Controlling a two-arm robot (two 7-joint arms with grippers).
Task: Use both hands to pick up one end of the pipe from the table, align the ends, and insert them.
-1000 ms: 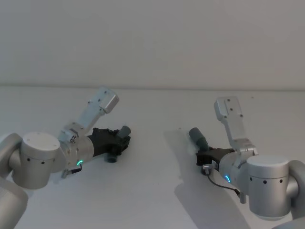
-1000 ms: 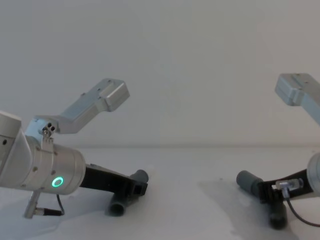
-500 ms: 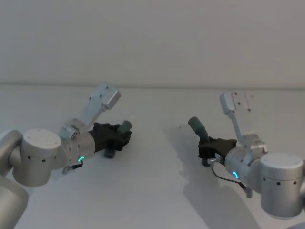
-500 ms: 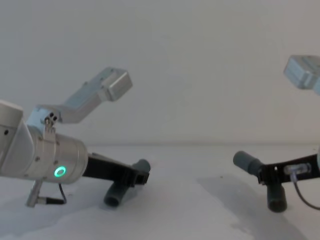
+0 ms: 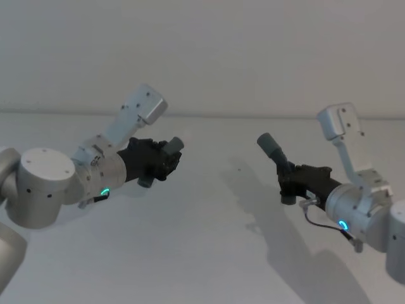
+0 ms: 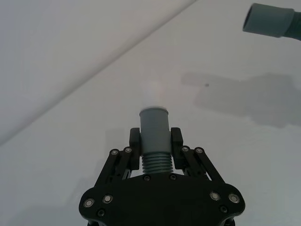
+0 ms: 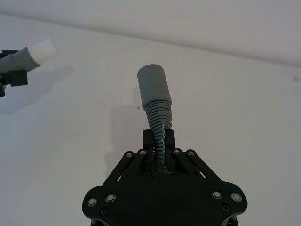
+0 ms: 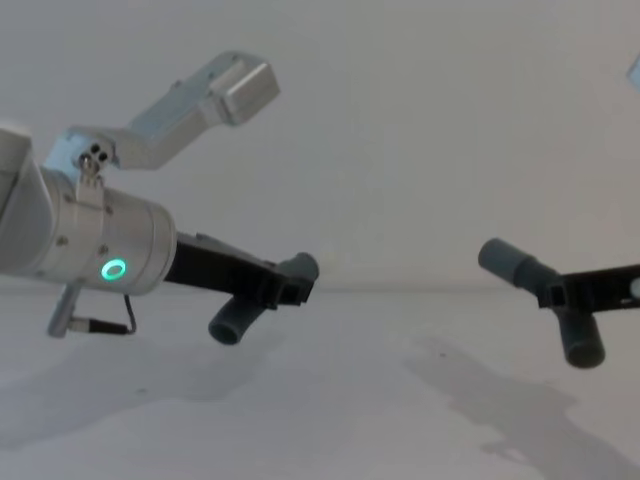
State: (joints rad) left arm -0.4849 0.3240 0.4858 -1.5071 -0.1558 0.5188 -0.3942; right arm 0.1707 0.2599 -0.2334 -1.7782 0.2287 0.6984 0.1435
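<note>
Both pipe pieces hang above the white table (image 5: pixel 202 253). My left gripper (image 5: pixel 166 159) (image 8: pixel 286 288) (image 6: pixel 155 140) is shut on the ribbed piece (image 6: pixel 154 123) whose white tip (image 6: pixel 153 92) (image 7: pixel 42 51) points toward the right arm. My right gripper (image 5: pixel 288 181) (image 8: pixel 556 292) (image 7: pixel 159 139) is shut on the ribbed neck of the other piece (image 7: pixel 160 123), and that piece's wide grey cuff (image 5: pixel 268 144) (image 8: pixel 504 259) (image 7: pixel 152 84) (image 6: pixel 270 20) faces the left arm. A wide gap separates the tip and the cuff. The bent tails (image 8: pixel 230 322) (image 8: pixel 582 342) hang below each gripper.
The table carries the arms' shadows (image 5: pixel 278 247) and a small dark speck (image 5: pixel 239 169). A plain white wall (image 5: pixel 202 50) stands behind. The silver links of the arms (image 5: pixel 136 114) (image 5: pixel 342 130) rise above the grippers.
Both grippers have lifted their pipe pieces up off the table. The right arm has also turned its gripper a little, and the cuff now points more toward the left piece.
</note>
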